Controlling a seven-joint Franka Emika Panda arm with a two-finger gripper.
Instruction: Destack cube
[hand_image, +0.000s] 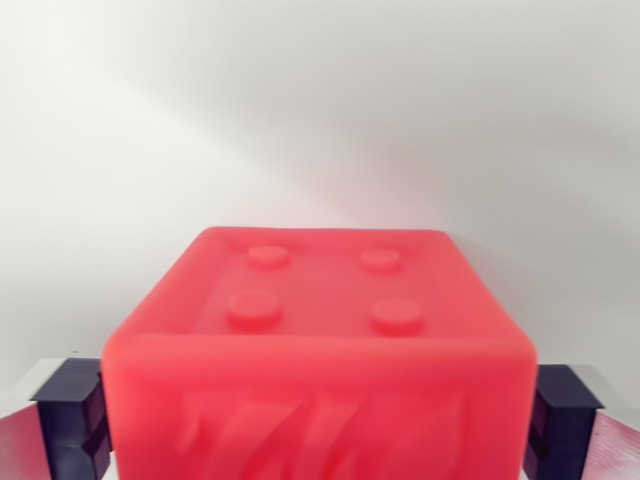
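The red cube (320, 350) sits squarely between the two dark fingers (70, 420) of the claw (320, 425), filling the lower middle of the wrist view. Its top face has four round studs inside a raised rim, and the near face carries embossed slanted ridges. One finger shows at the wrist view's left edge of the cube, the other at the right, each pressed up against or lying just beside a side wall; the focus is too soft to see whether any gap remains.

From where I stand, the grip looks deliberate: the fingers straddle the cube across its full width, low on its sides, which is how you would take the upper block to lift it off a stack. The claw is spread about as wide as the cube itself, so I would judge it closed on the cube rather than merely waiting around it, though I cannot swear to firm contact.

Nothing beneath the cube is visible, so whether a lower block sits under it I cannot tell. Beyond the claw there is only a plain pale surface (320, 120), blurred and featureless.
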